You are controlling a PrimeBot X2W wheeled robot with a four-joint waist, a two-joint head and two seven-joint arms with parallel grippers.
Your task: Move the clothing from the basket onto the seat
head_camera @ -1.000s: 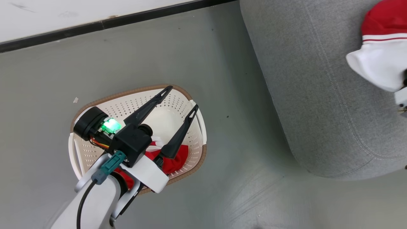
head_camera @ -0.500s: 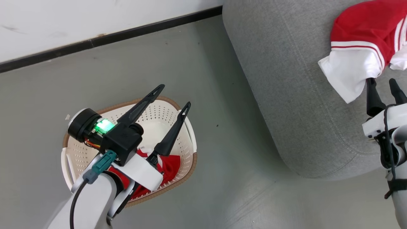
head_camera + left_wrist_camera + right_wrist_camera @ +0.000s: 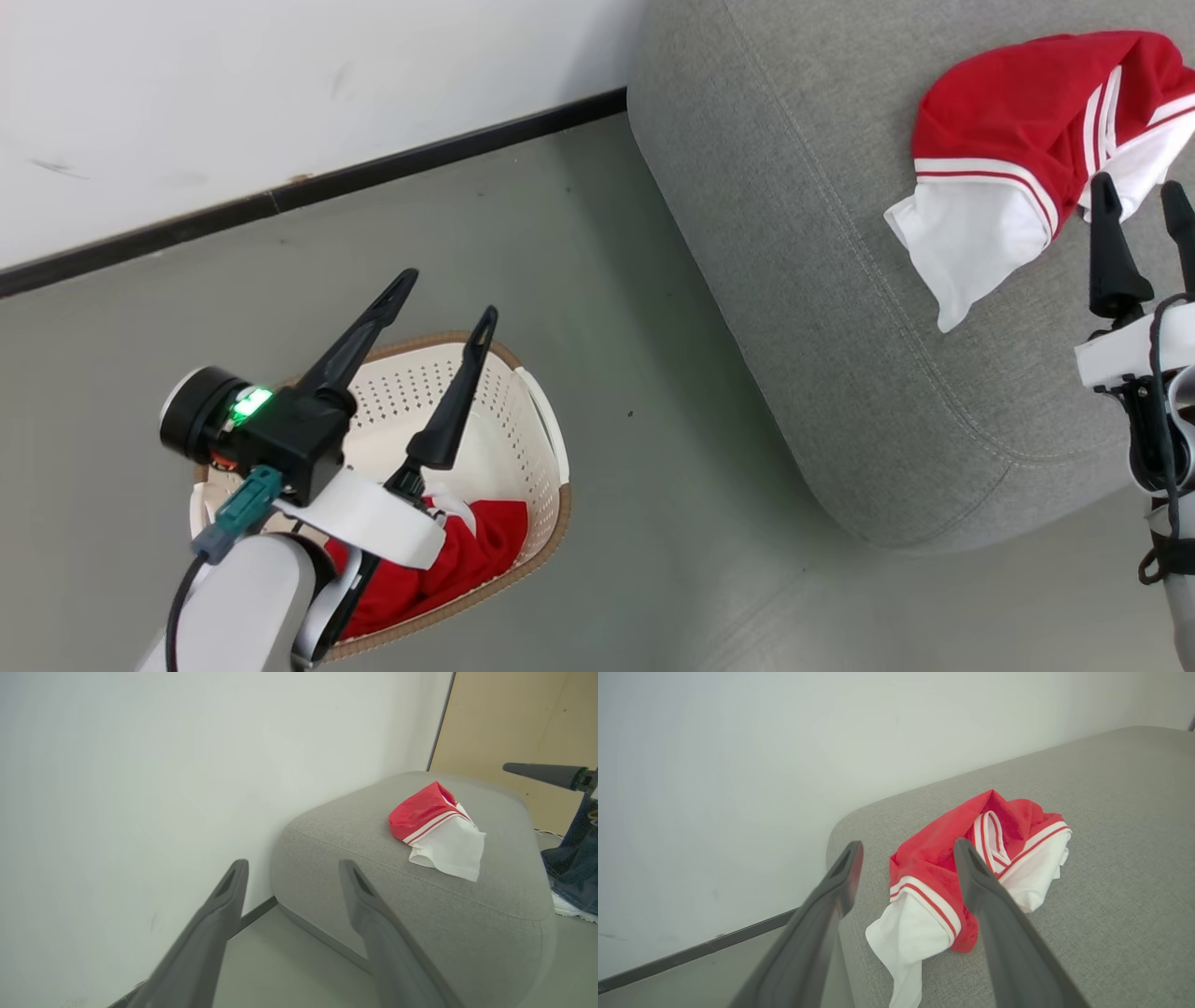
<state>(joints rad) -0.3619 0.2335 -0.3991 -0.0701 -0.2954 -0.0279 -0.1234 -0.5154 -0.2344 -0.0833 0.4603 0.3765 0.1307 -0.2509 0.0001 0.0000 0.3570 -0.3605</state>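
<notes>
While one red and white garment [image 3: 1008,121] lies crumpled on the grey seat [image 3: 794,205] at the far right, a second garment [image 3: 467,560] sits in the near end of the basket [image 3: 553,509] on the floor [image 3: 653,373] at the left. Above the basket hovers the left gripper [image 3: 446,297], fingers spread wide and empty. Over the seat, the right gripper [image 3: 1139,185] also has its fingers wide apart, gripping nothing, tips at the near edge of the garment there.

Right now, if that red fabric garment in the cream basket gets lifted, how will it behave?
Probably floppy: the red fabric garment lies crumpled in the cream perforated basket. Likely light, thin cloth. It may sag from one pinch, like the red-and-white garment slumped on the grey sofa.
</notes>
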